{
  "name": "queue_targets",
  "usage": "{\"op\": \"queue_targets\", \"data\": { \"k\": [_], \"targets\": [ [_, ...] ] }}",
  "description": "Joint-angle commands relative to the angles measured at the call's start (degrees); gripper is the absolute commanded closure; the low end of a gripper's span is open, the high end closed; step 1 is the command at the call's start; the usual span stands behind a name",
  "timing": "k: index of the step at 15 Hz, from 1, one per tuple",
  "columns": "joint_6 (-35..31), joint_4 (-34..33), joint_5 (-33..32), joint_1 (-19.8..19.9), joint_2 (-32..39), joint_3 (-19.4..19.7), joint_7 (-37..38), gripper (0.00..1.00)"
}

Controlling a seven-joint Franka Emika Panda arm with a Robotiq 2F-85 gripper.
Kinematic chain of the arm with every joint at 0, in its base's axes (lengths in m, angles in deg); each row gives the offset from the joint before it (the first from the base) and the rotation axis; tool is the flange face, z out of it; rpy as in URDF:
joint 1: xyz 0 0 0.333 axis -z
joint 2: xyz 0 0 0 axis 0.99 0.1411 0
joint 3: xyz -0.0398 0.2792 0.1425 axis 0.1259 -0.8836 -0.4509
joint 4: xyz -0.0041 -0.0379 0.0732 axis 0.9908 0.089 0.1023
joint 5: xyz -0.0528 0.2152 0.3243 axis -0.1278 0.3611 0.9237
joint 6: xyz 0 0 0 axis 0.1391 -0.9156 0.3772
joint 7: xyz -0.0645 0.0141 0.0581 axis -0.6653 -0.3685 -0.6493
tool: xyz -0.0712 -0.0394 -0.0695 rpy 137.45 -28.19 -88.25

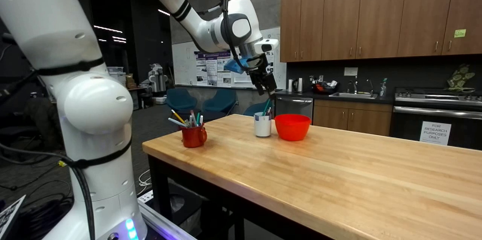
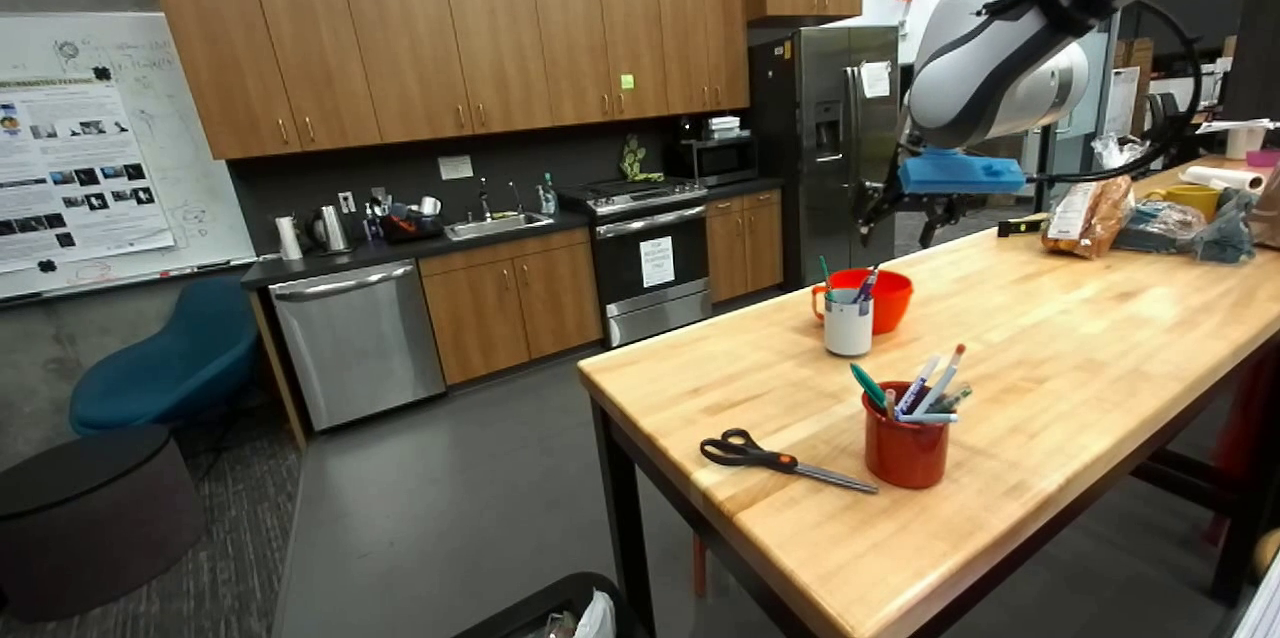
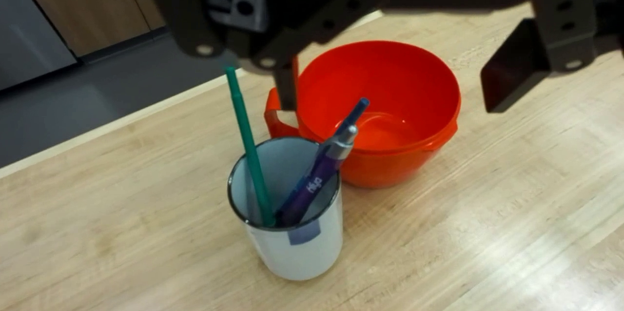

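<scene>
- Lined up at the back in both exterior views: wooden cabinets, with a yellow-green note on a door, too small to read.
- Pictured in the foreground: a light wooden table on black legs.
- Hung beside the cabinets: a whiteboard with a poster, too finely printed to make out.
- Bent over the table: a white robot arm.
- Fitted below the cabinets: a black-fronted oven, bearing a paper sign in capitals, "FOR RESEARCH PURPOSES ONLY."
- Laid farther along the table in an exterior view: a plastic bag of bread with a white label, not legible.
- Suspended above the table: the gripper, with fingers spread well apart.
- Framed between those fingers in the wrist view: a red bowl with a handle, set on the table.
- Standing upright just beside the bowl: a white mug with a dark rim and a blue-grey patch.
- Placed near the table's corner: a red mug packed with pens.
- Lying just beside the red mug: black-handled scissors.
- Leaning in the white mug, below the gripper: a teal pen, a blue pen and a purple pen, printed in white with what looks like "Hiya."
</scene>
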Motion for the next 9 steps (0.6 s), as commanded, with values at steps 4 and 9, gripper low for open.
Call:
{"op": "queue_targets", "data": {
  "k": [4, 9],
  "targets": [
    [-4.3, -1.2, 2.8, -0.9, 5.4, 0.8, 1.9, 0.00],
    [-7.3, -1.6, 3.4, -1.5, 7.9, 0.8, 2.8, 0.04]
  ]
}}
